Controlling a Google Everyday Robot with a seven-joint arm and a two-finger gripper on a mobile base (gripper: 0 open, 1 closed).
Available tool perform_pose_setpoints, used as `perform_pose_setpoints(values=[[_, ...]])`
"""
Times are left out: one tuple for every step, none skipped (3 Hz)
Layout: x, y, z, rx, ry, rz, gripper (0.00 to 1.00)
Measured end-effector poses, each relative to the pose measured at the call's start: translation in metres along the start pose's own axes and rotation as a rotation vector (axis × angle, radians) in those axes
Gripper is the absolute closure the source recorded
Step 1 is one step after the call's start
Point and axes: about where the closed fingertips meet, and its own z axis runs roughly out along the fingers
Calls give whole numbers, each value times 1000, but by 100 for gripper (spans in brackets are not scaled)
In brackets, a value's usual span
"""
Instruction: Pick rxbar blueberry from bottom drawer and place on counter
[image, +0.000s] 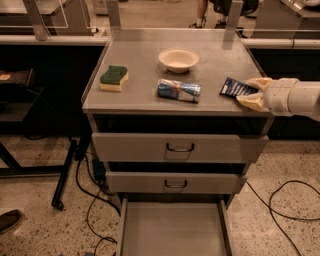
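Observation:
The rxbar blueberry (234, 87), a small flat navy wrapper with white lettering, is at the right edge of the counter (145, 97), low over or on its surface. My gripper (245, 92) reaches in from the right with its cream fingers (251, 103) open at the bar's right end. The bottom drawer (172, 231) is pulled open below, and its grey floor is bare.
On the counter are a green-and-yellow sponge (114, 78) at the left, a white bowl (178, 59) at the back middle, and a shiny blue-silver can (179, 90) in the middle. The two upper drawers (179, 147) are shut. Cables (280, 202) lie on the floor.

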Motion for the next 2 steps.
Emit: perform_pose_setpoints(values=[[0, 0, 0, 0, 0, 0, 38], [0, 0, 0, 0, 0, 0, 14]])
